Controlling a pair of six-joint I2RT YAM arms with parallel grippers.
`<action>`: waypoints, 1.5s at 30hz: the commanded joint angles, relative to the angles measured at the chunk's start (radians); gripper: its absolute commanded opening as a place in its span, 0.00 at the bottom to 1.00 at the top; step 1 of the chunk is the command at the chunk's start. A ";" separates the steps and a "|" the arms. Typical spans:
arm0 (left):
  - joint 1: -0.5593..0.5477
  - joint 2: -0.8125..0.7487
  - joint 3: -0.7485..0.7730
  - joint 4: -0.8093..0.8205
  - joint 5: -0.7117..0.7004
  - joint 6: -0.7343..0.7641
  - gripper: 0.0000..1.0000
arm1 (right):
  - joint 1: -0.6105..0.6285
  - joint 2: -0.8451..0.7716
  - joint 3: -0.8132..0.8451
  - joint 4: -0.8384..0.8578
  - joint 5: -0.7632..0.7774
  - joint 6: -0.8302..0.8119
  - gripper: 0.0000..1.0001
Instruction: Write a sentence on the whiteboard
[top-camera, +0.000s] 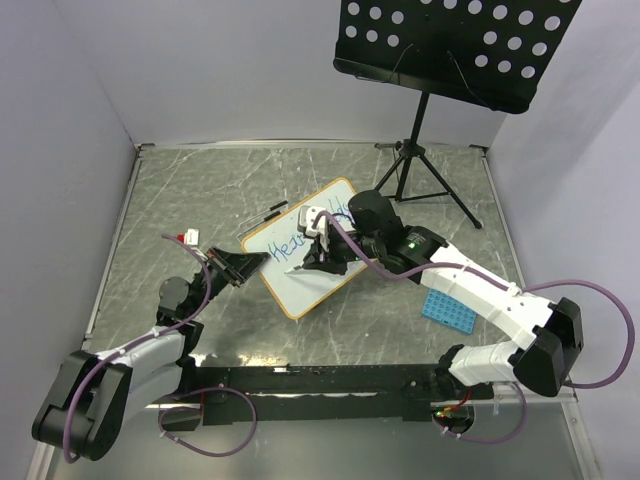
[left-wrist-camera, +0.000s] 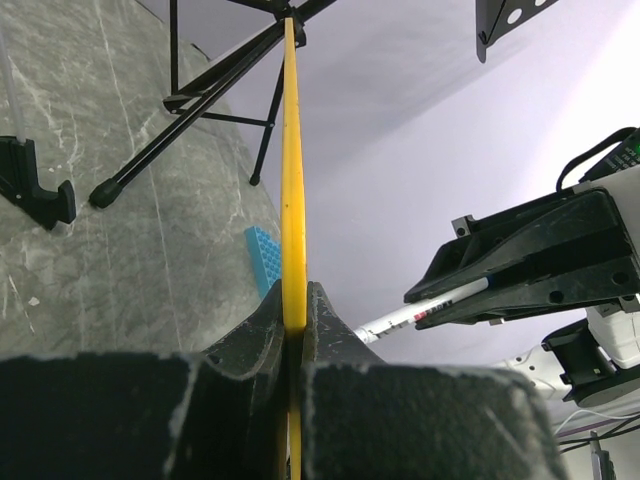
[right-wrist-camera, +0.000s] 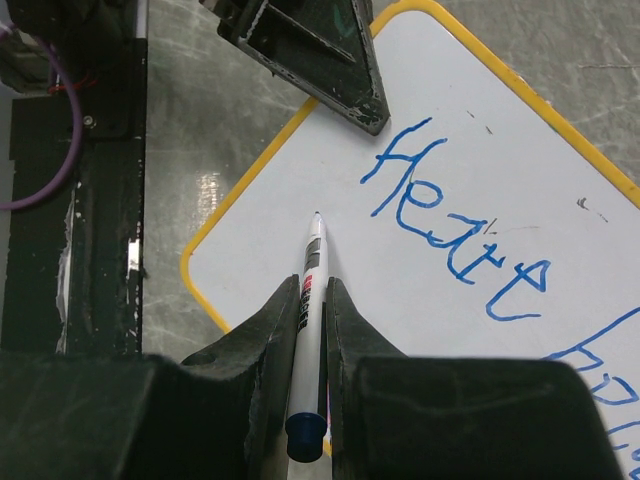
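The whiteboard is held tilted above the table, its tan-orange frame seen edge-on in the left wrist view. My left gripper is shut on the frame at the board's left edge. The sentence is blue handwriting reading "Heart", and a second word starts at the lower right. My right gripper is shut on a white marker with a blue end. The marker's tip rests on bare board left of the writing. In the top view the right gripper hovers over the board's middle.
A black perforated music stand on a tripod stands at the back right. A blue grid tray lies under the right forearm. A thin dark pen lies left of the board.
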 joint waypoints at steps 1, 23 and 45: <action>-0.007 -0.037 0.033 0.159 -0.026 -0.045 0.01 | 0.014 0.010 0.000 0.044 0.030 0.008 0.00; -0.002 -0.128 0.039 0.072 -0.092 -0.022 0.01 | 0.014 0.033 0.012 -0.057 -0.002 -0.061 0.00; 0.039 -0.186 0.022 0.016 -0.094 -0.023 0.01 | 0.014 0.065 0.041 -0.092 -0.016 -0.067 0.00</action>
